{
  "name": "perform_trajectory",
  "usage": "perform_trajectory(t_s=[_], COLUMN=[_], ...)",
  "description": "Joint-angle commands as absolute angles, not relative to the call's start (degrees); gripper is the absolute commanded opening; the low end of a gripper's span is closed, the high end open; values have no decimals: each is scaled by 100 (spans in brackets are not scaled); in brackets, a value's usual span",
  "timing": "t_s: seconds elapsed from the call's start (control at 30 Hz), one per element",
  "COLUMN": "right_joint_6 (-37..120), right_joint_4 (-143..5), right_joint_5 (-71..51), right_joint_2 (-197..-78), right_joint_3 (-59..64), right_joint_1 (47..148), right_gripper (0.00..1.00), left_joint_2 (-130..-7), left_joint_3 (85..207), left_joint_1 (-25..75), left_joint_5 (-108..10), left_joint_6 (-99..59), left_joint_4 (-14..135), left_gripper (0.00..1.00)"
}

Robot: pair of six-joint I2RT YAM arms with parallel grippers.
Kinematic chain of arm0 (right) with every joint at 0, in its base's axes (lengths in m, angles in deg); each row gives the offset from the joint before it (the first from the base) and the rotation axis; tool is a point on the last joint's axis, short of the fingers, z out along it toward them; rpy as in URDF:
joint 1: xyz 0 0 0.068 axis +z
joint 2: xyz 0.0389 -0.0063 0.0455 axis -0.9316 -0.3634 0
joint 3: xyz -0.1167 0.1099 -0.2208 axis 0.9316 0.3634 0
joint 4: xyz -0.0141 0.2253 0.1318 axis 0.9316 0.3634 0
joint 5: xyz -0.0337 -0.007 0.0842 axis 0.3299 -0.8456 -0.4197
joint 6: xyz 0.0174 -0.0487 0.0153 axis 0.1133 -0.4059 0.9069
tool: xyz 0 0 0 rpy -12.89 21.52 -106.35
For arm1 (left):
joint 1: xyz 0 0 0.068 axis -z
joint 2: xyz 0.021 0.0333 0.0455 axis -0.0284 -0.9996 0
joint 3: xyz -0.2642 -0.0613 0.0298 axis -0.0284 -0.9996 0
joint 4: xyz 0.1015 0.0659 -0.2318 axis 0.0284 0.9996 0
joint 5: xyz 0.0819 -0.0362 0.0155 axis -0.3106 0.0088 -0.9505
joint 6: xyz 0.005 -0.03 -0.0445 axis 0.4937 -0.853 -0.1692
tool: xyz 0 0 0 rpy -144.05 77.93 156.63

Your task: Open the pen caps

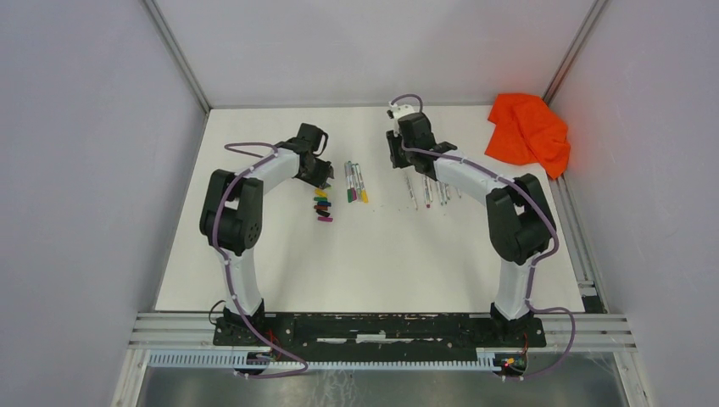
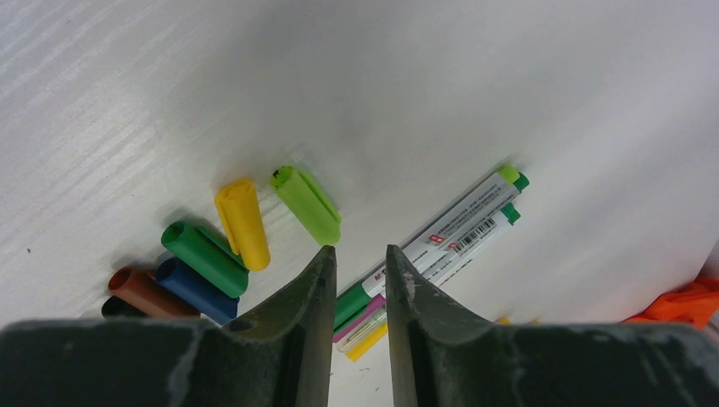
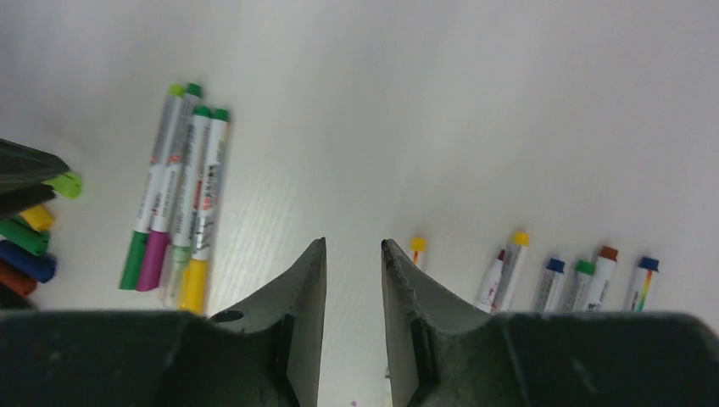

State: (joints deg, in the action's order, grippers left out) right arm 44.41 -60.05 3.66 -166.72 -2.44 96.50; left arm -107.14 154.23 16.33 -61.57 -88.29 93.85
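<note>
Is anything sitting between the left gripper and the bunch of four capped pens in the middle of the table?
Nothing visible does. The left gripper is open and empty, aimed at the four capped pens, whose capped ends lie right by its fingertips. The loose caps sit off to the side, out of the path.

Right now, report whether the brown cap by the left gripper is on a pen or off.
Off: the brown cap lies loose, open end hollow.
</note>
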Motion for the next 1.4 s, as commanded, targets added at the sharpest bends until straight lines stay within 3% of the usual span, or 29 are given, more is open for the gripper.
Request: perform_trajectory(t_s=[0.0, 0.47, 0.83, 1.13, 1.37], right_joint_6=[4482, 4637, 4667, 4678, 4678], right_joint_4=[-5907, -5498, -5246, -5143, -5102], right_joint_5=[386, 213, 253, 234, 264], right_joint_2=[-17014, -18198, -18766, -19011, -19121], right_joint_3=[-868, -2137, -2732, -2948, -2999], right_joint_1=[9919, 10390, 10492, 10524, 10556], right_gripper=[35, 35, 35, 35, 35], left_joint_2=[-10326, -9779, -9500, -9350, -9192], left_joint_3=[15625, 15239, 14621, 14462, 14401], left_joint_1=[1601, 1604, 1604, 1610, 1611], left_joint_5=[-6007, -5864, -5882, -5978, -6093], left_joint_6=[-8685, -8240, -7742, -7601, -7526], left_joint_4=[9219, 8660, 8075, 7954, 7962], left_gripper=[34, 35, 67, 72, 82])
